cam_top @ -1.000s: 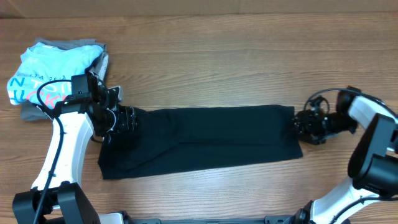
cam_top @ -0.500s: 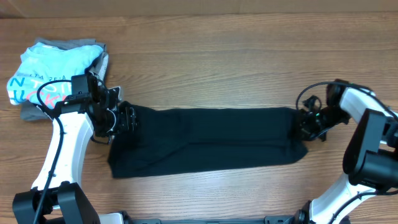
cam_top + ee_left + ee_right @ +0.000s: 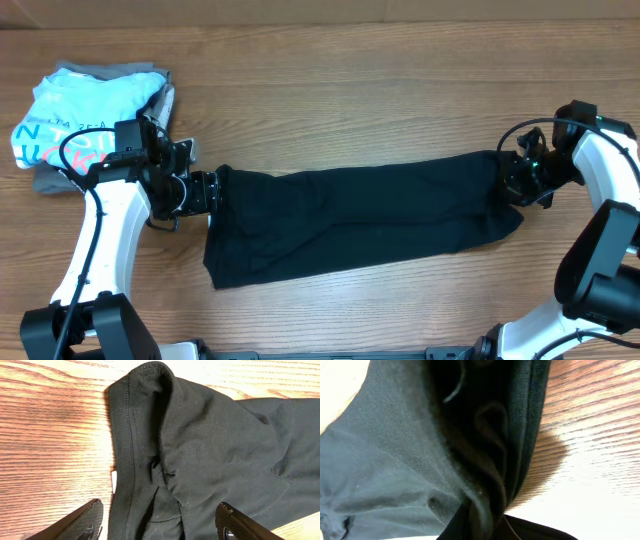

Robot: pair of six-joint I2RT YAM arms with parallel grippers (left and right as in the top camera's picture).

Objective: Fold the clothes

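A single black garment (image 3: pixel 350 215) lies stretched into a long, wrinkled band across the middle of the wooden desk (image 3: pixel 350 90), tilted slightly, its left end wider and its ribbed hem bunched into folds. The left tool (image 3: pixel 207 190) sits at that left end, released, its two fingers (image 3: pixel 85 521) spread wide with the hem lying between them. The right tool (image 3: pixel 512 183) is clenched on the gathered right end of the cloth. At the far left corner sits one pile: a pale blue shirt (image 3: pixel 85 110) on a grey garment (image 3: pixel 165 95).
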